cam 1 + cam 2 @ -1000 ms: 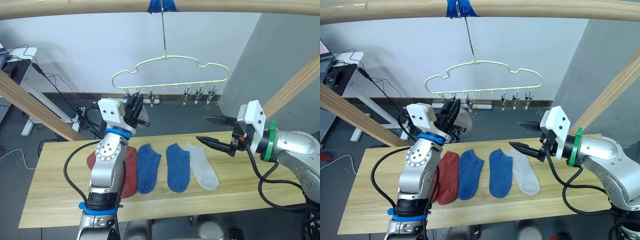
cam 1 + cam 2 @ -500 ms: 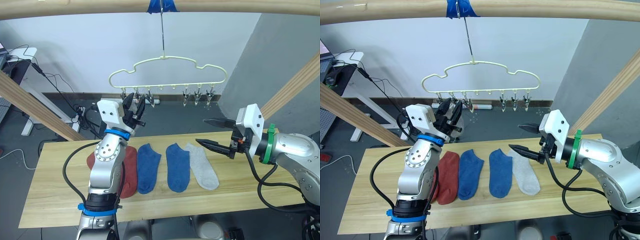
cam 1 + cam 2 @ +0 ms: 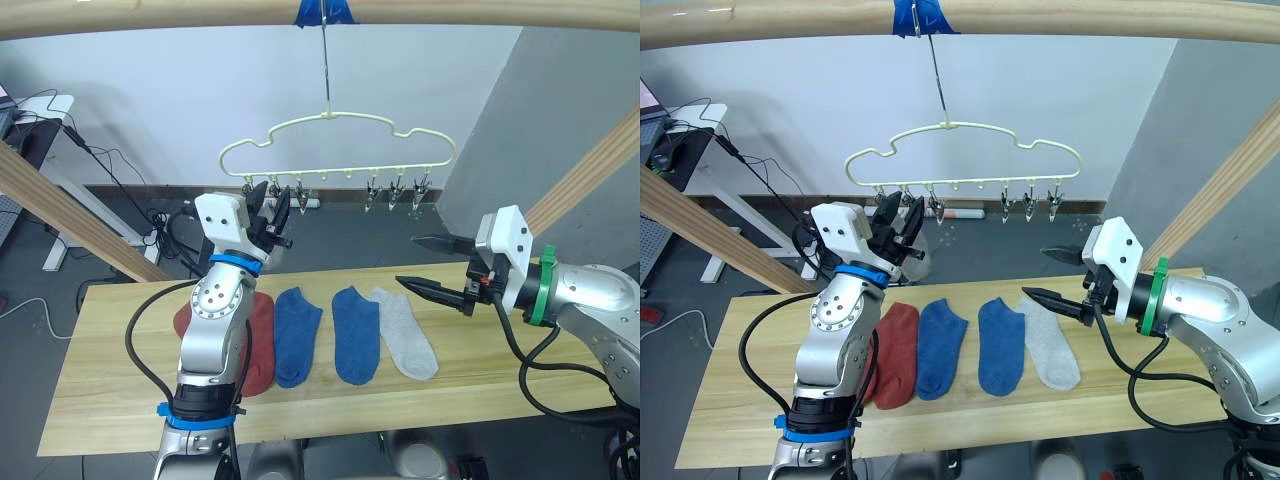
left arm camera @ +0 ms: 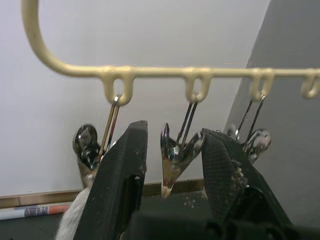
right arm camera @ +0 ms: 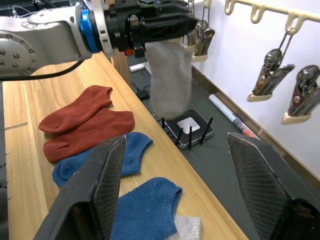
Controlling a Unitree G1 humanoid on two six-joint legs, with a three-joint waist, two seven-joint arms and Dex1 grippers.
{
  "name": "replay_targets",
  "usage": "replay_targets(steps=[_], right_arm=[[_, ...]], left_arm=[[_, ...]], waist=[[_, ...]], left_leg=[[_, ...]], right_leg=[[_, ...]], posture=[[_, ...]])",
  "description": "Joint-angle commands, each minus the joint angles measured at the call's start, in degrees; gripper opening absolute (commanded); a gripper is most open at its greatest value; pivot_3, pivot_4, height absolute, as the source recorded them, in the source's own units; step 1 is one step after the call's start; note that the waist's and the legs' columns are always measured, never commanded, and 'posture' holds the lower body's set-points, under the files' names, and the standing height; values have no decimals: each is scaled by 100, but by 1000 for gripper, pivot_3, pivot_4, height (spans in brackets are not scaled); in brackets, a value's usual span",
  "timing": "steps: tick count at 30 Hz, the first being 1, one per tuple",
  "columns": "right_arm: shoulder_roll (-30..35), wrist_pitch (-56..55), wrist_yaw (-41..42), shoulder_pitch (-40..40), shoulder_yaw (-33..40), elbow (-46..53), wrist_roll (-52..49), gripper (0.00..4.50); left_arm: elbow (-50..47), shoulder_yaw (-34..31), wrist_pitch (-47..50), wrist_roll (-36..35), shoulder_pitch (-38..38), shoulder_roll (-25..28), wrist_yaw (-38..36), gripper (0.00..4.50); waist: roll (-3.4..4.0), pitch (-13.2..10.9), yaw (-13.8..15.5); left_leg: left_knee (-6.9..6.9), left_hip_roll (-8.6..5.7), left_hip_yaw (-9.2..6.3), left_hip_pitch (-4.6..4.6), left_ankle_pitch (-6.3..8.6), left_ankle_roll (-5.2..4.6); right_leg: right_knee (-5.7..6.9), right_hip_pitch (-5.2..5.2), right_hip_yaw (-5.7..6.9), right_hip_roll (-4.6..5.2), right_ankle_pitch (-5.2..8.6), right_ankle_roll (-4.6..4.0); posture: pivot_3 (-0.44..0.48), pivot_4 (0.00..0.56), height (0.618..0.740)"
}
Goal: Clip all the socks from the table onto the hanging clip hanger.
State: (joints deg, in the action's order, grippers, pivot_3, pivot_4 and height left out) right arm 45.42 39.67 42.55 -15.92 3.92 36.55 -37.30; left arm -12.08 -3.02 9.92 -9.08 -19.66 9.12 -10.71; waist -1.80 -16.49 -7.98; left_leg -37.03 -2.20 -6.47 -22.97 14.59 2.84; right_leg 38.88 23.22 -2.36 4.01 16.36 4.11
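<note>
The cream clip hanger (image 3: pixel 330 118) hangs from a hook over the table (image 3: pixel 120 400). My left gripper (image 3: pixel 275 200) is raised at its left clips, open, with one metal clip (image 4: pixel 172 155) between the fingers. A light grey sock (image 5: pixel 170 80) dangles just beside that gripper, apparently held by the neighbouring clip (image 4: pixel 87 145). On the table lie two rust-red socks (image 3: pixel 250 335), two blue socks (image 3: pixel 297 335) and one light grey sock (image 3: pixel 405 335) in a row. My right gripper (image 3: pixel 406 260) hovers open above the table's right part, holding nothing.
A round wooden pole with blue tape (image 3: pixel 322 10) carries the hanger, and slanted poles (image 3: pixel 60 215) stand at both sides. Three free clips (image 3: pixel 398 190) hang on the hanger's right. Cables and a small black device (image 5: pixel 189 131) lie on the floor behind the table.
The left gripper's fingers have spread apart at the left clips, and the grey sock now hangs beside them. The hanger swayed slightly. The right arm barely moved.
</note>
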Motion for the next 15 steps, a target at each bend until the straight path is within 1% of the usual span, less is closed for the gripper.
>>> replay_targets(steps=[1, 2, 4, 9, 15], right_arm=[[64, 8, 28, -44, 185, 173, -128, 3349], [68, 25, 25, -47, 185, 185, -140, 3349], [76, 60, 16, -60, 194, 204, -166, 3349], [74, 108, -7, -84, 202, 215, -201, 3349], [62, 102, -16, -99, 173, 200, -194, 3349]], left_arm=[[-289, 7, -24, -16, -75, 0, 9, 1465], [-285, 9, -10, -24, -58, 3, -4, 1340], [-294, 19, 8, -39, 30, 8, -39, 808], [-314, 12, 10, -17, 119, 23, -33, 11], [-303, -15, -67, 2, 137, 86, -67, 11]], waist=[[0, 0, 0], [0, 0, 0], [0, 0, -1], [0, 0, -1], [0, 0, -3]], left_leg=[[0, 0, 0, 0, 0, 0], [0, 0, 0, 0, 0, 0], [0, 0, 0, 0, 0, 0], [0, 0, 0, 0, 0, 0], [-1, 0, 1, 2, -1, -1]], right_leg=[[0, 0, 0, 0, 0, 0], [1, 0, 0, 0, 0, 0], [0, 0, 0, 0, 0, 0], [0, 0, 0, 0, 0, 0], [3, 0, -1, 0, 0, 0]], posture=[[-280, 280, 740], [-280, 280, 740], [-280, 280, 740], [-283, 280, 740], [-279, 279, 740]])
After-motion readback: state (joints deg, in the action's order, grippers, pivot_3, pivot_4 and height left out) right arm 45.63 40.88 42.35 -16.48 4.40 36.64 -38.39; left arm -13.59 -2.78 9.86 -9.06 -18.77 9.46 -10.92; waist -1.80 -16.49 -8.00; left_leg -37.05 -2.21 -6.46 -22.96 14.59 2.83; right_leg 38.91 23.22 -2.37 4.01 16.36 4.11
